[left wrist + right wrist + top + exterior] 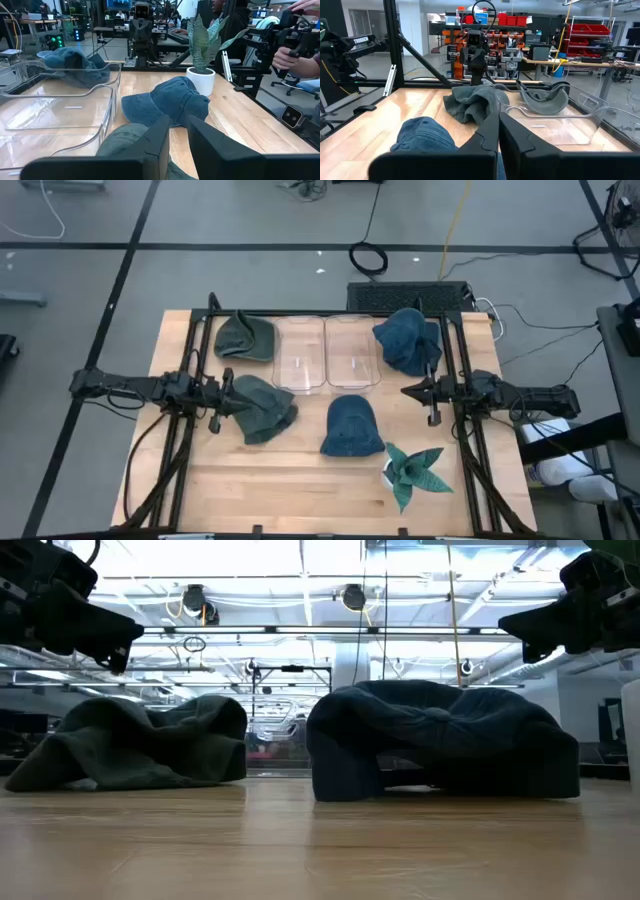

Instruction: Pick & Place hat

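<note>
Two green and two blue hats lie on the wooden table. One crumpled green hat (262,408) (140,745) (125,142) rests just under and in front of my left gripper (228,395) (179,134), which hovers above it with a narrow gap between its fingers. A blue hat (352,426) (440,735) (422,137) sits at mid-table. Another green hat (245,337) (547,100) and another blue hat (407,340) (75,62) lie beside the outer sides of two clear bins. My right gripper (410,390) (498,127) is shut, raised at the table's right.
Two clear plastic bins (325,355) (60,107) stand side by side at the table's far middle. A potted plant (415,468) (202,55) stands near the right front. A black frame (200,330) edges both sides. A person's hand (290,55) shows beyond the table.
</note>
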